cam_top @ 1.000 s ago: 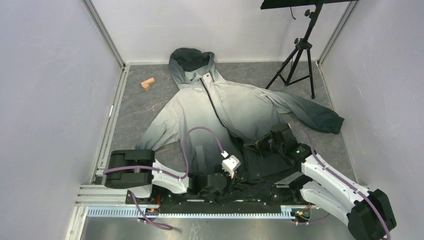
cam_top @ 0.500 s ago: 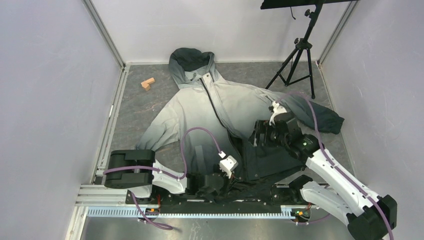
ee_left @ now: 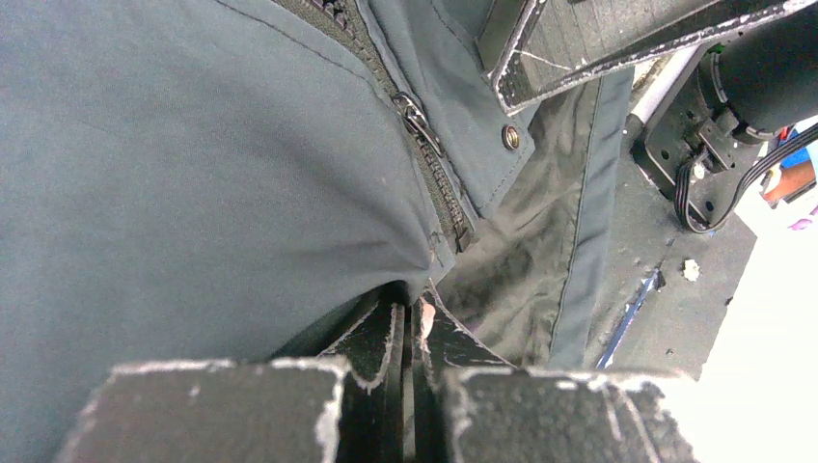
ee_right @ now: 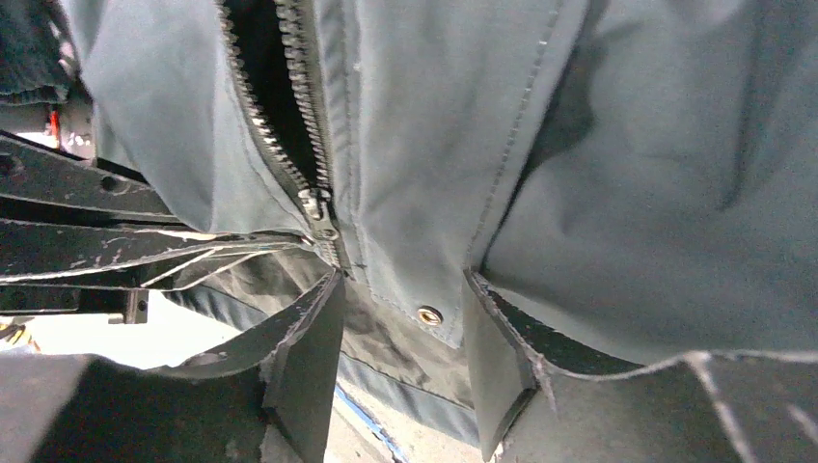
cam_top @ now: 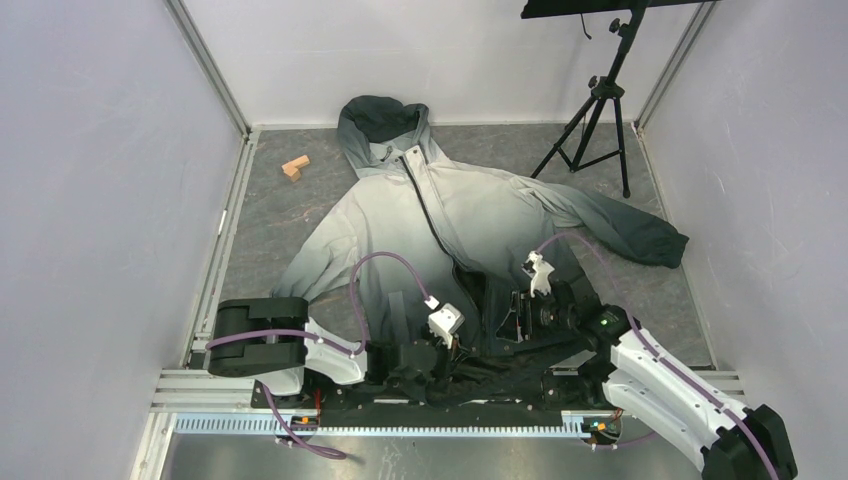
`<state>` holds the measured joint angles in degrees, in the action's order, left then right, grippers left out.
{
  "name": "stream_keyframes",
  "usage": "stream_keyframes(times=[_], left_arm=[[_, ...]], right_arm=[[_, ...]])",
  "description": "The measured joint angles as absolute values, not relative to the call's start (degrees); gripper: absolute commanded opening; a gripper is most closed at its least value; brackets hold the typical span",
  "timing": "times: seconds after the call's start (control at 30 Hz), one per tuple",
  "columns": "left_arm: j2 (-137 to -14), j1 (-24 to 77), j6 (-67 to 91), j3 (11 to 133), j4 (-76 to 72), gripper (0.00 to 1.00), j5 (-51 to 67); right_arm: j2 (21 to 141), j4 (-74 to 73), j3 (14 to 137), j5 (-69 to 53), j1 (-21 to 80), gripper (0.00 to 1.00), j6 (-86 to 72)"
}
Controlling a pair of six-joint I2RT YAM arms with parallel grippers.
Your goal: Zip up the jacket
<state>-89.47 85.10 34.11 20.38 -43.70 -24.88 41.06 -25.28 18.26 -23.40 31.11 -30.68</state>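
The jacket [cam_top: 470, 210] lies flat on the table with its dark hood at the far end, and its centre zipper [cam_top: 432, 215] is open at the charcoal hem. In the left wrist view my left gripper [ee_left: 410, 307] is shut on the hem fabric just below the zipper's lower end, which puckers toward the tips. The metal slider [ee_left: 410, 111] sits a little up the teeth. My right gripper [ee_right: 400, 289] stands open around the right front flap, a brass snap [ee_right: 427, 314] between its fingers. The slider [ee_right: 313, 204] is just beyond the tip of its left finger. Both grippers [cam_top: 452, 352] [cam_top: 508, 318] meet at the hem.
A small wooden block [cam_top: 294, 167] lies at the far left of the table. A black tripod [cam_top: 596, 110] stands at the far right. Grey walls close in on three sides, and a metal rail [cam_top: 380, 424] runs along the near edge by the arm bases.
The right arm lifted up and back with its jaws opening wide, then came down again to the hem with the jaws narrower. The left arm shifted slightly left and kept its grip.
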Motion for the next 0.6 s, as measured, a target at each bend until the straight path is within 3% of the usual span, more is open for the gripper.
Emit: stream_keyframes(times=[0.13,0.33,0.6], left_arm=[[-89.47,84.84,34.2,20.27,-43.92,0.02,-24.73],[-89.47,84.55,34.26,20.27,-44.23,0.02,-23.7],[-89.47,84.44,34.26,20.27,-44.42,0.02,-23.33]], right_arm=[[40.97,-20.16,16.45,-25.58,33.04,0.4,-31.29],[41.36,-14.79,16.03,-25.76,38.41,0.38,-32.34],[46.06,-12.4,16.03,-23.86,41.28,0.42,-32.95]])
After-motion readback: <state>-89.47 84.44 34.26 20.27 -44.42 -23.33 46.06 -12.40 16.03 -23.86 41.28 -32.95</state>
